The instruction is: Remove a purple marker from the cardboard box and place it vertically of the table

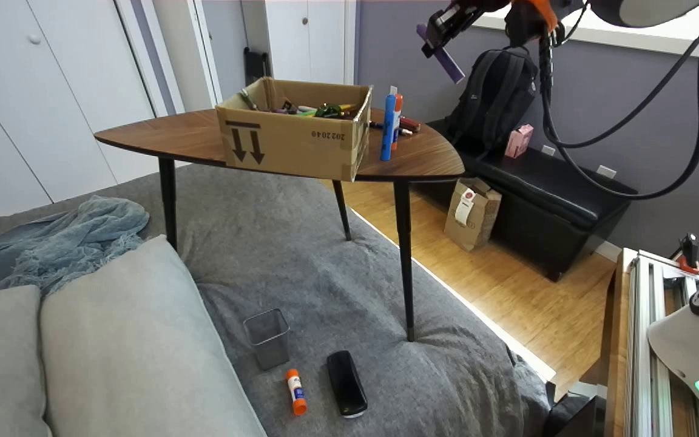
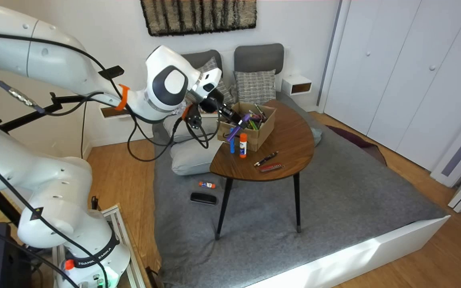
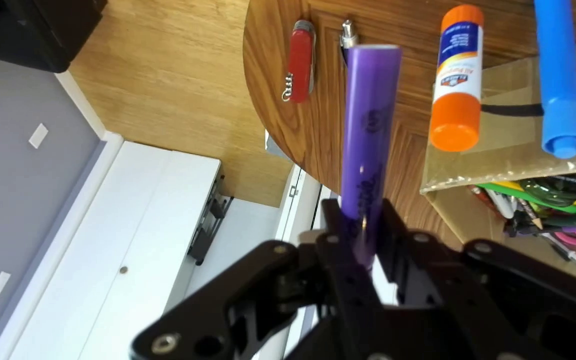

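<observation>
- Although the purple marker [image 3: 372, 120] is already out of the cardboard box [image 1: 292, 149], it is not yet placed: it hangs tilted in the air, above the level of the tabletop [image 2: 290, 134] and apart from it
- Closed on the barrel from both sides, the jaws are parted by no more than the marker's thickness; part of the barrel projects on either side of them
- Progress, as judged: removal and grip appear complete; bringing the marker to the vertical, lowering it, setting its end on the wood and letting go appear to remain
- Beside the box, a blue marker [image 1: 389, 130] and an orange-capped glue stick [image 2: 243, 145] stand upright near each other, while a pen [image 2: 266, 159] and a red pocket knife [image 3: 301, 65] lie flat near the rounded edge
- Mixed stationery [image 1: 325, 111] fills part of the box
- The tabletop, brown and grained, stands on thin dark legs [image 1: 404, 255] set on a grey-covered bed [image 2: 354, 204], which also bears a mesh cup [image 1: 269, 349], a second glue stick [image 1: 296, 393] and a black case [image 1: 346, 383]
- Room: a backpack [image 1: 492, 100] on a low black cabinet [image 1: 543, 182], a paper bag [image 1: 474, 212] on the wooden floor [image 1: 507, 291], white doors [image 2: 398, 72] and a striped woven hanging [image 2: 198, 16]
</observation>
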